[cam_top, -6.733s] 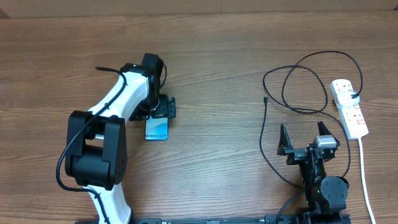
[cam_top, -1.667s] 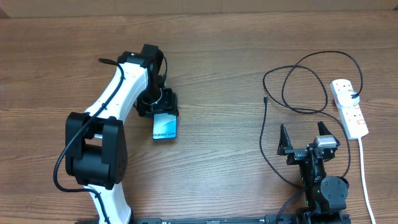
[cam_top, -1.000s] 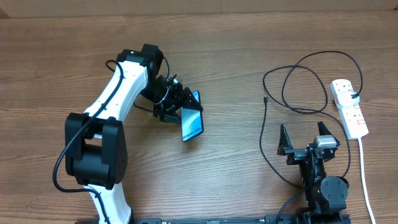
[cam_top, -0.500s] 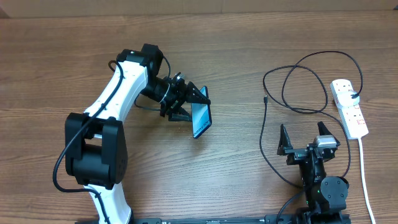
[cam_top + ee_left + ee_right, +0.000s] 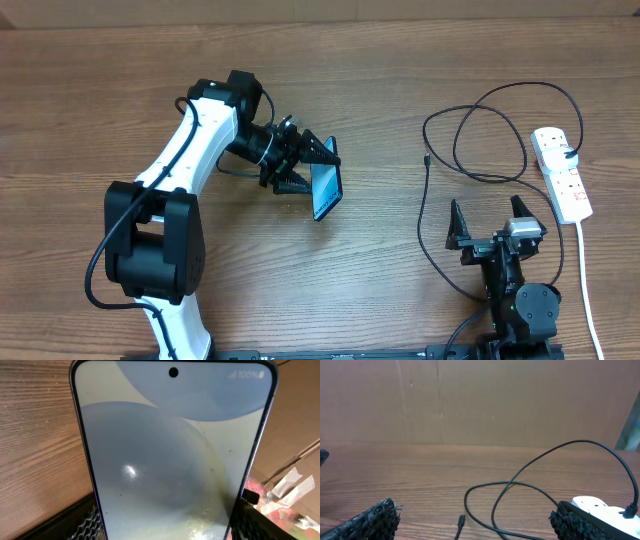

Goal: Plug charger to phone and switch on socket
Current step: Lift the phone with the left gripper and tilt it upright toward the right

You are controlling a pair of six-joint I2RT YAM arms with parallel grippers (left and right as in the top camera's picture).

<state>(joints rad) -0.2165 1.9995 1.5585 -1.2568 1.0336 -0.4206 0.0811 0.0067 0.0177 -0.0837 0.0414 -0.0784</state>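
**Left gripper** (image 5: 308,166): clamped on the phone (image 5: 326,190) across its long edges. The phone is clear of the table (image 5: 380,290), tilted with its screen partly upward, left of centre and well apart from the cable.

**Right gripper** (image 5: 489,224): spread wide and empty, near the front edge of the table, with the charger cable (image 5: 470,125) looping just beyond it.

**Charger cable:** its small plug tip (image 5: 427,160) lies free on the wood. The other end is already seated in the socket (image 5: 563,178) at the far right.

**Socket:** whether its switches are on is too small to tell. A white cord (image 5: 590,285) trails from it toward the front edge.

**Step in hand (judged):** bringing the phone across to the plug tip.

**Handling advice:**
- Hold the clamp steady, since a slim slab gripped by its edges can pivot.
- Set the phone flat near the tip, with its charging end turned toward the right arm.
- The camera hole points away from the fingers (image 5: 85,521), so the charging end probably sits inside the grip. It would need freeing before plugging.

**Views compared:**
- The left wrist view shows mainly the screen, the front camera hole, a battery mark and the finger pads at the lower corners. It gives nothing of the phone's position.
- The overhead view gives the whole layout but hides the screen detail.
- The right wrist view shows the plug tip (image 5: 461,521) low and centred between its open fingers, with the socket to its right. The phone does not appear in it.
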